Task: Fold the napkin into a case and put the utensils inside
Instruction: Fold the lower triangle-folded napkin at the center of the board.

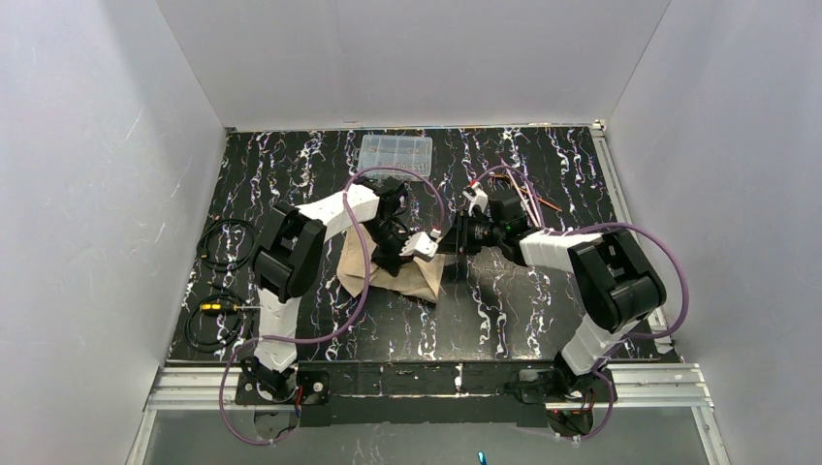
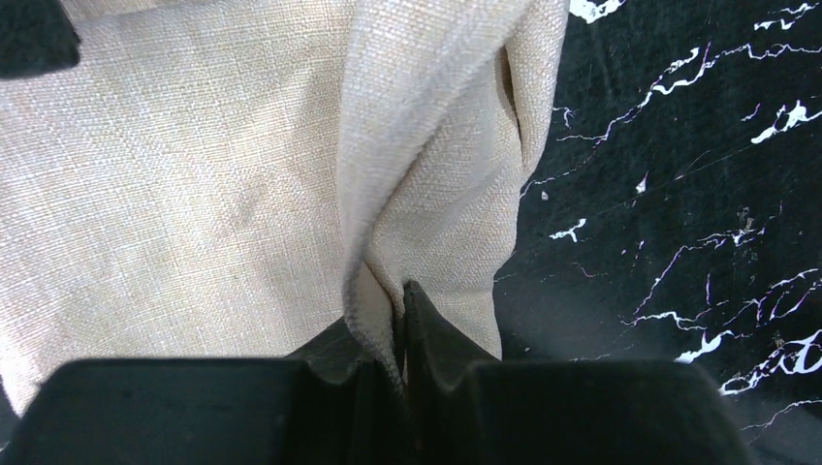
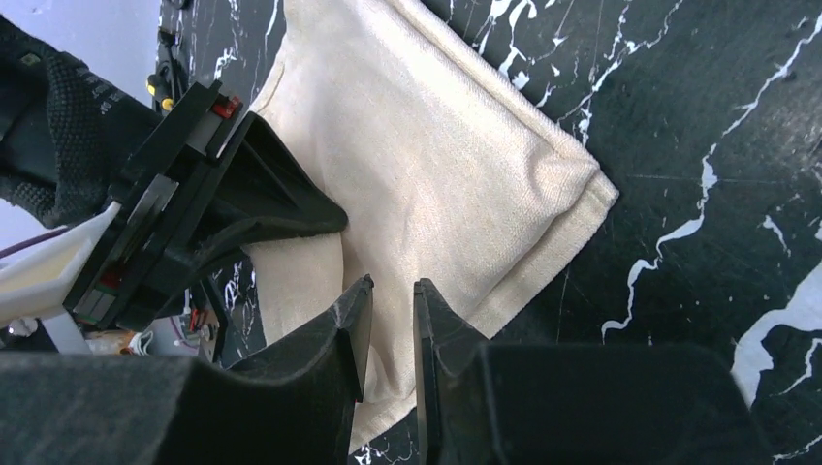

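Left hand [image 2: 402, 302] clamped on raised ridge of napkin [image 2: 194, 194] — cloth pinched between fingers, puckered upward, rest lying flat on black marbled desk [image 2: 679, 194]. Right hand [image 3: 393, 295] hovers over napkin's edge, fingers slightly apart, narrow gap, nothing gripped. Napkin folded in layers, doubled hems at one corner, mid-desk between both arms. Utensils [image 1: 549, 204] — thin copper slivers on desk just behind right arm, mostly in view. Clear compartment box [image 1: 395, 150] at far edge, well apart from cloth.
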